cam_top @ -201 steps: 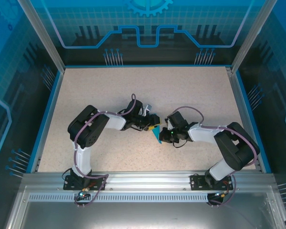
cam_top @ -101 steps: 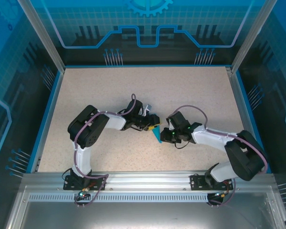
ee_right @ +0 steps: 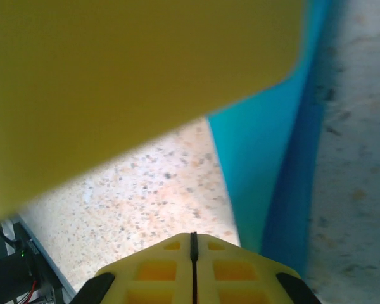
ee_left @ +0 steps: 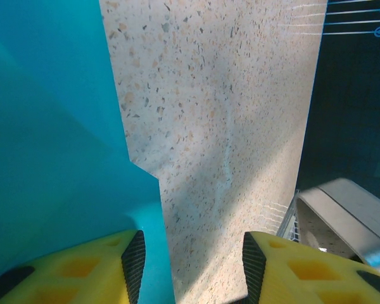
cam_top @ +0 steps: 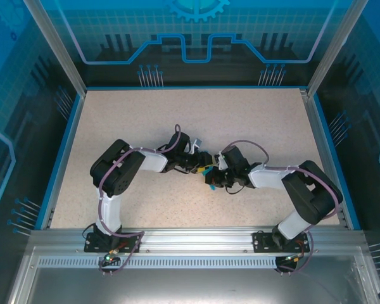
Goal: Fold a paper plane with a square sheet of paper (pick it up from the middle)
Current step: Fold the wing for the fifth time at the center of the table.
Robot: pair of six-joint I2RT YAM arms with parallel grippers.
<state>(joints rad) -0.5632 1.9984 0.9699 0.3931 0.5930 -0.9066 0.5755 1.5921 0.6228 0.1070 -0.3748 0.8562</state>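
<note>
The teal-blue sheet of paper [ee_left: 50, 126] lies folded on the speckled table, its right edge stepped where layers overlap. My left gripper [ee_left: 193, 253] is open just above it. The left finger [ee_left: 134, 259] rests over the paper's edge, and bare table shows between the pads. My right gripper [ee_right: 193, 237] is shut on nothing, low over the table with the paper [ee_right: 266, 158] just to its right. In the top view the left gripper [cam_top: 204, 166] and right gripper [cam_top: 211, 179] meet tip to tip at the table's middle, covering most of the paper.
A blurred yellow finger of the left gripper [ee_right: 114, 82] hangs close above the right gripper. A blue rim [cam_top: 66, 145] borders the table, and a metal rail [ee_left: 345, 212] stands at the table's edge. Open tabletop [cam_top: 196, 120] stretches behind the grippers.
The right gripper has moved left and up against the left gripper, covering the middle of the teal strip that showed between them before. The left arm has stayed put.
</note>
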